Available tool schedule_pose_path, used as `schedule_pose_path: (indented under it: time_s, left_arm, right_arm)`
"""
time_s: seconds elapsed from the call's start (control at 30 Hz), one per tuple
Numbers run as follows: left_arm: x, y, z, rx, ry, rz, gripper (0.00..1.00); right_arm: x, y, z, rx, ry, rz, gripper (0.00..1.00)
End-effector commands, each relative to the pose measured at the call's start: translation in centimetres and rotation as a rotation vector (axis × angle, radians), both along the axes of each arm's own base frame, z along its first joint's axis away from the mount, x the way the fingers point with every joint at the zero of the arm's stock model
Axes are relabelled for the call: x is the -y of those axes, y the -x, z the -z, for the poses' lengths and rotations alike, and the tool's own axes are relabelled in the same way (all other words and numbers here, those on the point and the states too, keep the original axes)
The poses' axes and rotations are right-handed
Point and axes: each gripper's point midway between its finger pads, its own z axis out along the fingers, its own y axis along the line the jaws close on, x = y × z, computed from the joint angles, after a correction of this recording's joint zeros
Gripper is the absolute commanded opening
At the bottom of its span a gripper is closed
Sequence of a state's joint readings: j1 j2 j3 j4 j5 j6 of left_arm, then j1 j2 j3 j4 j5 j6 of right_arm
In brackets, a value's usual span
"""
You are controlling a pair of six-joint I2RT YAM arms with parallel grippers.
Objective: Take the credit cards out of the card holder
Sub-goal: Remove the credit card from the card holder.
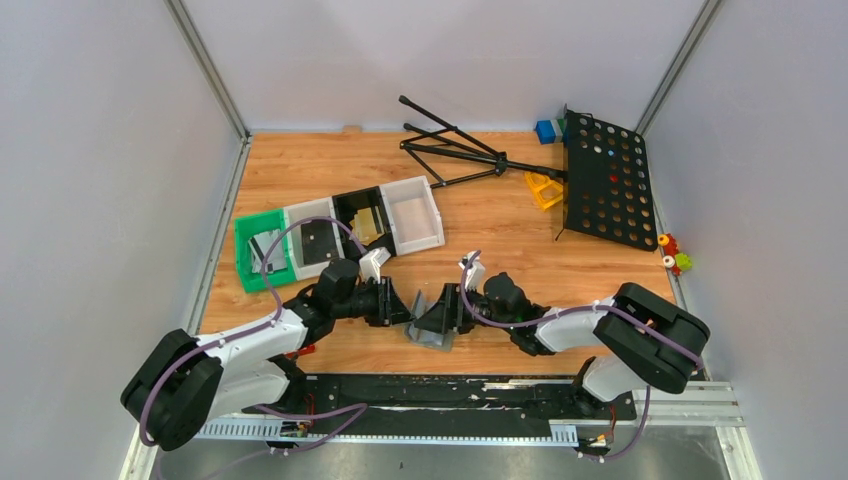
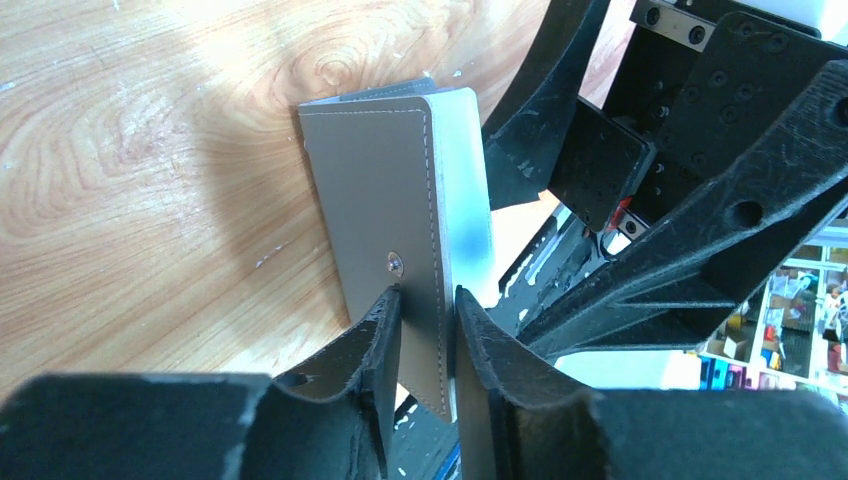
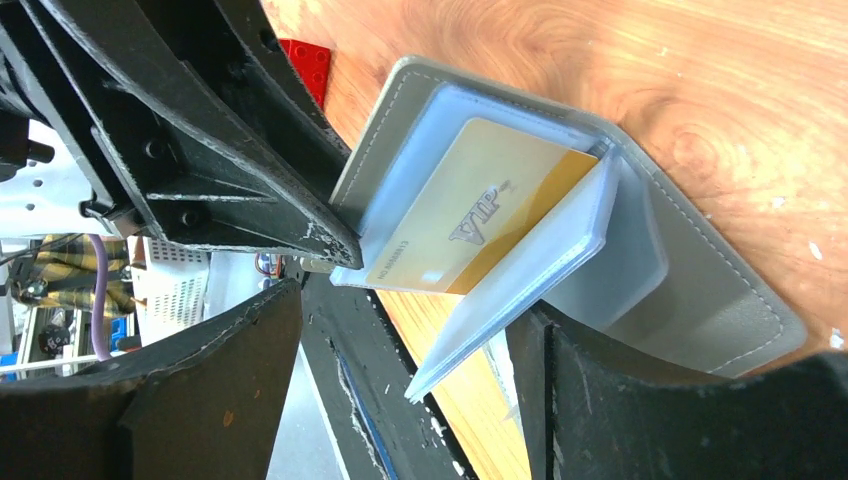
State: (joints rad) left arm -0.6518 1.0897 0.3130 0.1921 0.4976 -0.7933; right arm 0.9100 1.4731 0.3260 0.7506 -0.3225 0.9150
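The grey card holder stands open on the wood between my two grippers. My left gripper is shut on the edge of its grey cover, just below the snap stud. In the right wrist view the holder lies open with clear sleeves fanned out. A gold credit card marked VIP sits in one sleeve. My right gripper is open, and the loose sleeve edges hang between its jaws without being pinched. In the top view the left gripper and right gripper face each other.
A row of trays, green, white, black and white, stands behind the left arm with cards inside. A black perforated stand and its tripod legs lie at the back right. A red block lies near the holder.
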Motion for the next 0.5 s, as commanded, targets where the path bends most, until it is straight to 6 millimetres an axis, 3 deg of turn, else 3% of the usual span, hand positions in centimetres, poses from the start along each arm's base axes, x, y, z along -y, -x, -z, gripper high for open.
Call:
schedule_pose_path:
  time_s: [0.0,0.07,0.27,0.47]
  left_arm:
    - [0.3,-0.2,-0.5,0.018,0.022,0.008,0.31]
    - [0.4,-0.2,-0.5,0.013,0.025,0.013,0.34]
    - [0.3,0.0,-0.5,0.011,0.025,0.016,0.57]
    - [0.5,-0.1,-0.5,0.01,0.031,0.022,0.62]
  right_arm:
    - [-0.1,-0.6,-0.8,0.01,-0.026,0.02,0.74]
    - [-0.6,-0.6,-1.2,0.012,-0.045,0.005,0.73]
    - [-1.5,-0.4,-2.9,0.041,-0.113,-0.04,0.68]
    - [-1.9,-0.4,-3.4,0.052,-0.125,-0.055,0.68]
